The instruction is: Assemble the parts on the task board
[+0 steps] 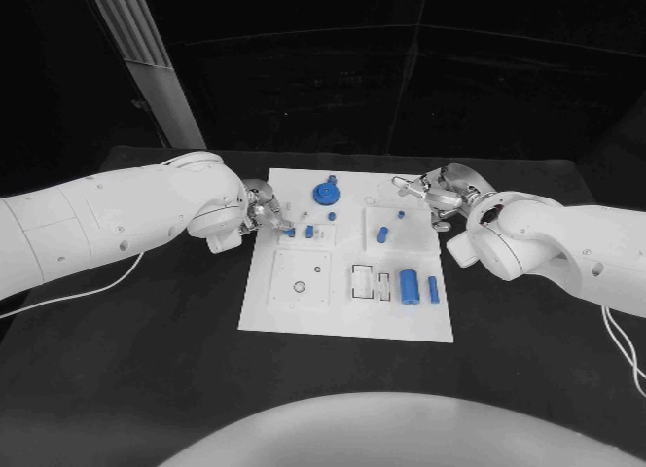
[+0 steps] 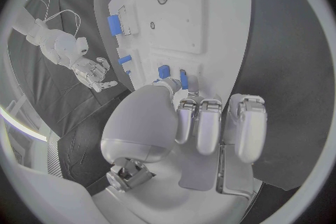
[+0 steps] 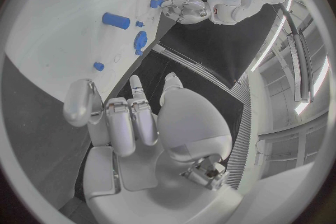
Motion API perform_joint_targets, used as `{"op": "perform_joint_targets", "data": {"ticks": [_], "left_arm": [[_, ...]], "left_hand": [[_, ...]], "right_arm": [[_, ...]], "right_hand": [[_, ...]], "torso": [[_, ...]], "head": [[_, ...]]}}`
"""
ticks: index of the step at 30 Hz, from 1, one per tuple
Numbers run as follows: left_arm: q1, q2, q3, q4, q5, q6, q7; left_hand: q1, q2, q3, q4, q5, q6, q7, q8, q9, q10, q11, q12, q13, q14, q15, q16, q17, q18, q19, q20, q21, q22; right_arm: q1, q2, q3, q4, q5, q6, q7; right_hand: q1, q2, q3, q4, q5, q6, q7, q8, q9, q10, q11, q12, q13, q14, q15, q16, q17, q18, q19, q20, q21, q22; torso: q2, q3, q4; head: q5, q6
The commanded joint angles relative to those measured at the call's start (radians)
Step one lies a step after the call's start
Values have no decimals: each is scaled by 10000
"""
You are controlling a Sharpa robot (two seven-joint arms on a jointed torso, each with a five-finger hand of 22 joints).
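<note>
The left robot hand (image 1: 263,214) hovers at the left edge of the task board (image 1: 338,326), fingertips (image 2: 183,105) right at a short blue peg (image 1: 290,233) near that edge. In the left wrist view the fingers curl down next to the peg, but whether they actually pinch it I cannot tell. A second small blue peg (image 1: 309,232) stands just beside the first, a little further in.

Across the board, the right robot hand (image 1: 438,192) hangs over the far right corner, fingers spread loosely, nothing in it, released.

Moving outward over the board: a round blue knob (image 1: 325,193) sits at the far middle, and a small blue cylinder (image 1: 382,233) lies on the raised white block to its right. Nearer the robot, a fat blue cylinder (image 1: 409,285) and a slimmer blue bar (image 1: 433,289) lie flat, just beside the open rectangular slots (image 1: 364,280). The round hole (image 1: 298,287) in the left plate looks unfilled too.

My read: early to middle going. Several parts are loose and several seats are open, so most of the assembly looks left to do. The black surface (image 1: 155,331) carries the board.
</note>
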Motion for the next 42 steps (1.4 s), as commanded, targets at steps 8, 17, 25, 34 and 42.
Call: {"op": "perform_joint_targets", "data": {"ticks": [8, 17, 25, 34, 42], "left_arm": [[-32, 20, -16, 23, -8, 44, 177], [-33, 27, -16, 19, -6, 73, 269], [-34, 20, -16, 40, -6, -94, 467], [-36, 20, -16, 22, -7, 82, 202], [-37, 8, -16, 32, -7, 108, 2]], "left_hand": [[-1087, -26, -608, 7, -118, 13, 23, -138, -233, 1059, 83, -51, 2629, 1056, 70, 30, 2635, -26, 905, 114, -49, 2579], [-1778, -138, -1035, 4, -129, 63, 27, -173, -372, 1059, 91, -51, 2629, 1056, 74, 30, 2635, -24, 899, 125, -53, 2577], [-2129, -156, -1253, 8, -130, 101, 32, -169, -435, 1059, 97, -51, 2629, 1056, 78, 30, 2635, -33, 930, 129, -32, 2589], [-2274, -137, -1329, 8, -129, 90, 38, -179, -463, 1059, 101, -51, 2629, 1056, 80, 30, 2635, -30, 921, 131, -38, 2586], [-2900, -238, -1760, -2, -663, 111, 62, -142, -519, 1059, 127, -51, 2629, 1056, 105, 30, 2635, -42, 962, 147, -12, 2602]], "right_arm": [[13, 3, 5, 11, -32, -60, 36], [13, 5, 5, 10, -32, -61, 19], [13, 9, 5, 9, -32, -50, 14], [13, 6, 5, 10, -32, -39, 17], [13, 1, 5, 17, -32, -32, 16]], "right_hand": [[105, 22, -83, -1, 37, -77, 16, 49, 15, 1041, -20, 26, 2632, 1039, -62, 24, 2632, 146, -17, -51, -58, 898], [105, 22, -83, -1, 37, -77, 16, 49, 15, 1041, -20, 26, 2632, 1039, -62, 24, 2632, 146, -17, -51, -58, 898], [105, 22, -83, -1, 37, -77, 16, 49, 15, 1041, -20, 26, 2632, 1039, -62, 24, 2632, 146, -17, -51, -58, 898], [105, 22, -83, -1, 37, -77, 16, 49, 15, 1041, -20, 26, 2632, 1039, -62, 24, 2632, 146, -17, -51, -58, 898], [112, 37, -88, -1, 36, -78, 14, 61, 15, 1041, -22, 26, 2632, 1039, -63, 24, 2632, 144, -10, -52, -53, 903]], "torso": [[1, -3, 0], [2, -1, 6], [1, 0, 6], [-3, -1, -1], [1, -2, -2]], "head": [[-5, 7], [-13, 0], [-10, 0], [-16, 0], [-10, 0]]}}
